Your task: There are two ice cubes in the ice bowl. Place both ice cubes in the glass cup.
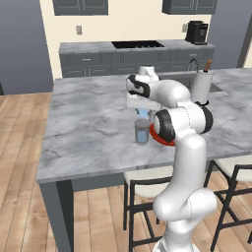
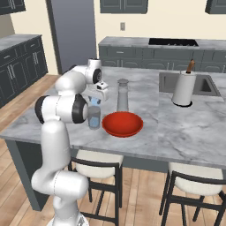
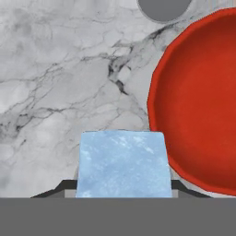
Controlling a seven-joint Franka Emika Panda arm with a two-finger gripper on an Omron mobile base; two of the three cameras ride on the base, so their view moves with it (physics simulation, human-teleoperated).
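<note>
So the fingers (image 3: 120, 184) are clamped on one ice cube (image 3: 121, 163), which is held up in the air above the surface (image 1: 88, 128), pretty much over the glass cup (image 1: 142, 132). In the hand view the cube is seen big and pale blue right at the bottom, with the dark finger tips poking out on either side of it. In the left base view the cube (image 1: 143, 113) can be made out just under the hand, a little above the cup's rim and not touching it.

The cup (image 2: 94, 117) is stood upright near the front edge of the surface, just beside the red bowl (image 2: 122, 124). The bowl (image 3: 198, 110) looks empty inside in the hand view, as far as its visible part goes. Whether anything is already in the cup can't be told; it's too murky.

A taller clear vessel (image 2: 122, 96) is stood behind the bowl, further from the front edge. A white paper towel roll (image 2: 183, 88) is placed well apart, toward the far right corner by the sink (image 2: 207, 84).
</note>
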